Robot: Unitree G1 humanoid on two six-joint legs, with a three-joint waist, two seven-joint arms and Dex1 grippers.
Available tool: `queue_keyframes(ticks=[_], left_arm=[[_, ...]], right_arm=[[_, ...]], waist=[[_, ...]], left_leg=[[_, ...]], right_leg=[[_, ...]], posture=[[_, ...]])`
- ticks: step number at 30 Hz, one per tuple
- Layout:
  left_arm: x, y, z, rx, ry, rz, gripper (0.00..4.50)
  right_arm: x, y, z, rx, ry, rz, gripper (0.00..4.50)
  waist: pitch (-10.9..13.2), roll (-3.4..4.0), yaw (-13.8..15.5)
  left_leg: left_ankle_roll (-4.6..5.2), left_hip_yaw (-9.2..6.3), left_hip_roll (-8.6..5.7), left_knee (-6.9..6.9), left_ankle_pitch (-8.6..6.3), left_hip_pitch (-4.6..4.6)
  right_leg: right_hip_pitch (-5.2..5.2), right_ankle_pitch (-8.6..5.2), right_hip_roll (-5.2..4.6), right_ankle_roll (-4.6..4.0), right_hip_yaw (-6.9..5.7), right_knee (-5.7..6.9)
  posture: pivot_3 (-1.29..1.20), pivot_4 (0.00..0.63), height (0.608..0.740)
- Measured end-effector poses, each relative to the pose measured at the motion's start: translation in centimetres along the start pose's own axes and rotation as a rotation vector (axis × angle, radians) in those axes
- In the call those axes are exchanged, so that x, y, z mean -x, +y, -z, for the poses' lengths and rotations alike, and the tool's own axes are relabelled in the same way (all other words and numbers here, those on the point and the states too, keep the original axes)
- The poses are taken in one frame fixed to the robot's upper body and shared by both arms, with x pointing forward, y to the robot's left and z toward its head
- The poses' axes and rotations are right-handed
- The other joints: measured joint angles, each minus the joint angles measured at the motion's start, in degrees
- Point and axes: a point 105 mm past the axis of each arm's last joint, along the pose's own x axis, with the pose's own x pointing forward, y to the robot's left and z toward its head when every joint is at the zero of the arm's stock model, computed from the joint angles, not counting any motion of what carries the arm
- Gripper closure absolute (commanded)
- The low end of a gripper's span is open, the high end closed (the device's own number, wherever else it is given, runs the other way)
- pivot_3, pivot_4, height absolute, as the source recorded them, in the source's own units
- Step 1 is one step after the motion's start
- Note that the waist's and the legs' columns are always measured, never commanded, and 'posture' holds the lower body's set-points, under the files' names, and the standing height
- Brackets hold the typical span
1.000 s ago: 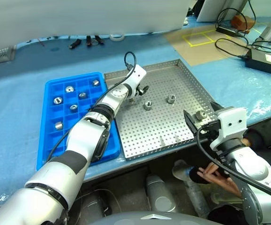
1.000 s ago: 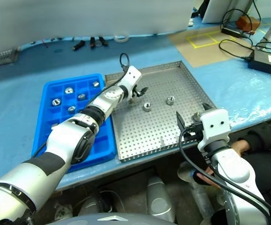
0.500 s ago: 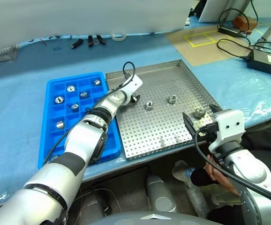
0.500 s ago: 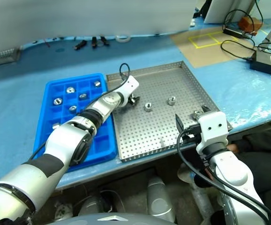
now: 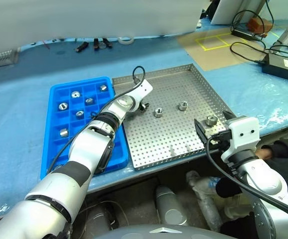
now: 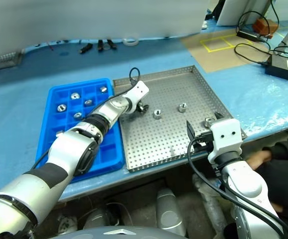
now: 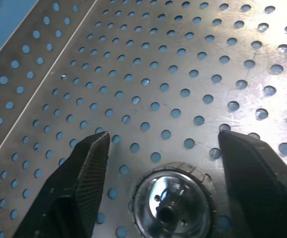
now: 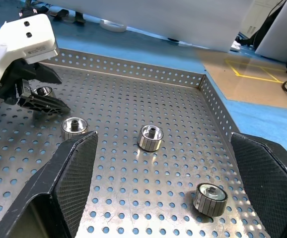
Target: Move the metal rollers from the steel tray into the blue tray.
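1. The left gripper [image 7: 161, 148] stands parted astride one of the metal rollers [image 7: 172, 201], its fingers [image 7: 86, 171] clear of it.
2. That roller sits on the steel tray [image 5: 184, 74] near the blue tray [image 5: 54, 149].
3. The right gripper [image 8: 166, 183] hangs wide apart, empty, at the steel tray's near edge.

Four metal rollers [image 8: 150, 137] on steel tray [image 5: 184, 137], six in blue tray [image 5: 55, 149].

- We see even, bright overhead light and soft, short shadows.
- We note pale glare on the steel tray [image 5: 170, 113], strongest toward its near side.
- In the left wrist view, the roller [image 7: 172, 201] mirrors the lamps, and the near fingers [image 7: 79, 183] look slightly soft.
- Head views bend straight lines near their edges.
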Motion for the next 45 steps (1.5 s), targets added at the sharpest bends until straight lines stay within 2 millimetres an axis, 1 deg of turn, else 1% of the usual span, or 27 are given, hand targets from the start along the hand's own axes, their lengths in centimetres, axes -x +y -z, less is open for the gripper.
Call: queue_keyframes(ticks=[3,4,8,15,20,23,25,28,30,32,34,38,41,43,45], left_arm=[[0.0,-0.3,0.0,-0.023,0.014,0.021,2.84],[0.0,-0.3,0.1,-0.031,0.022,0.024,2.97],[0.2,-0.4,0.2,-0.037,0.032,0.064,2.97],[0.2,-0.3,0.1,-0.029,0.025,0.064,2.97],[0.5,-0.1,-0.5,0.093,-0.068,0.095,2.97],[0.8,-0.7,-1.7,0.165,-0.167,0.181,2.97],[1.4,-0.8,-2.7,0.212,-0.246,0.255,2.97],[2.6,-0.7,-4.3,0.256,-0.364,0.366,2.97],[3.8,-0.3,-5.1,0.234,-0.427,0.438,2.97],[5.1,0.3,-5.7,0.203,-0.482,0.491,2.97],[6.5,1.1,-5.7,0.178,-0.528,0.517,2.97],[9.4,2.0,-4.0,0.168,-0.586,0.532,2.97],[12.2,2.3,-2.3,0.148,-0.576,0.515,2.97],[14.1,2.2,-1.0,0.134,-0.555,0.486,2.97],[15.5,2.0,-0.1,0.143,-0.542,0.457,2.97]], right_arm=[[0.0,0.0,0.0,0.0,0.0,0.0,0.0],[0.0,0.0,0.0,0.0,-0.001,-0.001,0.0],[-0.2,0.0,0.1,-0.001,0.0,-0.001,0.0],[-0.5,0.2,-0.1,-0.002,-0.012,-0.019,0.0],[-0.8,0.2,0.0,-0.004,-0.012,-0.025,0.0],[-1.1,0.6,0.2,-0.01,-0.008,-0.046,0.0],[-1.4,0.8,-0.3,-0.01,-0.032,-0.059,0.0],[-1.9,1.0,-1.2,-0.014,-0.077,-0.088,0.0],[-2.3,1.2,-1.6,-0.012,-0.094,-0.12,0.0],[-2.7,1.2,-1.8,-0.002,-0.101,-0.148,0.0],[-3.3,1.2,-2.2,0.001,-0.117,-0.181,0.0],[-5.1,1.4,-3.9,0.015,-0.179,-0.262,0.0],[-6.2,2.5,-4.7,0.003,-0.206,-0.35,0.0],[-6.9,3.2,-5.2,-0.002,-0.223,-0.413,0.0],[-7.4,4.0,-5.8,-0.004,-0.24,-0.471,0.0]], waist=[[0.0,0.0,-0.09],[-0.01,0.01,-0.18],[-0.04,0.05,-0.18],[-0.04,0.06,-0.18],[-0.02,0.05,0.06],[0.02,0.05,0.43],[0.03,0.04,0.91],[0.04,0.04,1.88],[0.06,0.05,2.51],[0.1,0.04,3.36],[0.11,0.05,4.43],[0.2,0.08,7.07],[0.26,0.11,10.1],[0.3,0.18,13.19],[0.33,0.22,15.84]], left_leg=[[0.0,-0.01,0.0,0.0,0.0,0.08],[-0.01,-0.01,0.01,0.0,0.0,0.12],[-0.03,-0.02,0.0,-0.09,0.0,0.29],[-0.04,-0.05,0.01,-0.11,-0.01,0.26],[-0.03,-0.06,-0.01,-0.11,0.0,-0.03],[0.01,-0.03,-0.06,-0.11,0.02,-0.4],[0.19,0.04,-0.08,-0.12,0.09,-0.52],[0.23,0.09,-0.02,-0.15,0.09,-0.58],[0.23,0.1,-0.01,-0.15,0.1,-0.55],[0.23,0.15,0.0,-0.14,0.1,-0.48],[0.23,0.19,0.05,-0.14,0.1,-0.29],[0.18,0.26,0.21,-0.1,0.15,-0.15],[-0.02,0.28,0.5,-0.12,0.28,-0.14],[-0.29,0.25,0.69,-0.24,0.45,-0.09],[-0.48,0.25,0.82,-0.39,0.56,0.0]], right_leg=[[0.06,0.0,0.0,0.0,0.0,0.0],[0.08,0.0,0.0,0.0,0.0,0.0],[0.22,-0.04,0.0,0.07,-0.07,0.0],[0.21,-0.06,0.0,0.09,-0.07,-0.01],[-0.04,-0.05,-0.04,0.08,-0.09,-0.01],[-0.31,-0.03,-0.14,0.05,-0.12,-0.01],[-0.44,-0.03,-0.18,0.05,-0.14,-0.01],[-0.55,-0.03,-0.18,0.05,-0.15,0.03],[-0.55,-0.03,-0.18,0.04,-0.14,0.08],[-0.53,-0.02,-0.18,0.03,-0.09,0.16],[-0.45,-0.03,-0.18,0.02,-0.04,0.24],[-0.49,-0.06,-0.13,-0.04,-0.01,0.61],[-0.66,-0.12,0.13,-0.14,0.01,0.89],[-0.73,-0.17,0.33,-0.24,-0.04,1.01],[-0.75,-0.18,0.45,-0.28,-0.06,1.07]], posture=[[-0.65,0.15,0.74],[-0.64,0.15,0.74],[-0.63,0.15,0.74],[-0.61,0.15,0.74],[-0.59,0.15,0.74],[-0.57,0.15,0.74],[-0.56,0.15,0.74],[-0.5,0.15,0.74],[-0.46,0.15,0.74],[-0.41,0.15,0.74],[-0.36,0.15,0.74],[-0.24,0.15,0.74],[-0.15,0.15,0.74],[-0.08,0.15,0.74],[0.0,0.15,0.74]])
